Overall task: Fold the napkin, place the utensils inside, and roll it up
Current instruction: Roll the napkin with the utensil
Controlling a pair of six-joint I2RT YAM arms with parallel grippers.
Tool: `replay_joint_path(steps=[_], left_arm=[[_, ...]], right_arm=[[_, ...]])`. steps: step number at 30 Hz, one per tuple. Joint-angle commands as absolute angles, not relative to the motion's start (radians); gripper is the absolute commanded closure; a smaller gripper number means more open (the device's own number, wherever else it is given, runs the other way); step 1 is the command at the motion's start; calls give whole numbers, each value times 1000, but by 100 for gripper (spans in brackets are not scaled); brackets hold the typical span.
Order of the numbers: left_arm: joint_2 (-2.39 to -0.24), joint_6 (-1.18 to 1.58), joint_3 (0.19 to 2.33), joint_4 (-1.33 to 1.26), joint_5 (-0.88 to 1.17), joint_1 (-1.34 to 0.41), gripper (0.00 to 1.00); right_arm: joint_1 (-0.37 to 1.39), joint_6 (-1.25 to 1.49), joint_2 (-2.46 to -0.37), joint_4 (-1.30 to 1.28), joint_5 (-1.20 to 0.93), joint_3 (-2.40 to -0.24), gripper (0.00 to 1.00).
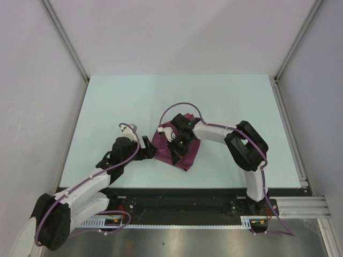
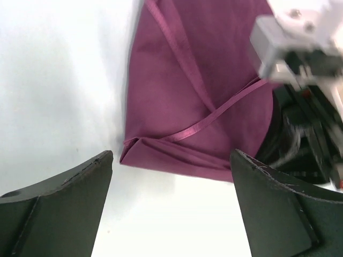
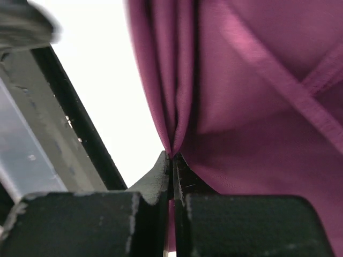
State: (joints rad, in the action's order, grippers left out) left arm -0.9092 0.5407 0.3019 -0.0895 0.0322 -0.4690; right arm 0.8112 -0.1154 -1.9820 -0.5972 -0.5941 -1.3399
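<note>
The magenta napkin [image 1: 181,154] lies bunched and folded at the middle of the table, with hem lines crossing its top layer [image 2: 198,96]. My right gripper [image 1: 179,142] is down on it from above. Its fingers are pressed together on a pinched fold of the cloth [image 3: 172,158], and the napkin [image 3: 257,107] fans out from that pinch. My left gripper [image 1: 149,151] stands just left of the napkin's left edge. It is wide open [image 2: 171,160] over bare table, and the folded corner lies just ahead of its fingertips [image 2: 102,160]. The utensils are out of view.
The right arm's white and black wrist [image 2: 300,53] hangs over the napkin's right side, close to my left gripper. The pale table [image 1: 225,101] runs to grey walls behind and at both sides. A black strip [image 1: 182,199] and a metal rail [image 1: 300,204] line the near edge.
</note>
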Motion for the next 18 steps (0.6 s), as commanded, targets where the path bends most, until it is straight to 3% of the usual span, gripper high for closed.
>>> replay_joint_path(steps=[1, 18], left_arm=[[-929, 519, 287, -87, 40, -460, 5], [-1100, 517, 290, -222, 106, -449, 14]], right_arm=[[741, -109, -2068, -653, -796, -1387, 100], [637, -140, -2206, -669, -957, -1425, 100]])
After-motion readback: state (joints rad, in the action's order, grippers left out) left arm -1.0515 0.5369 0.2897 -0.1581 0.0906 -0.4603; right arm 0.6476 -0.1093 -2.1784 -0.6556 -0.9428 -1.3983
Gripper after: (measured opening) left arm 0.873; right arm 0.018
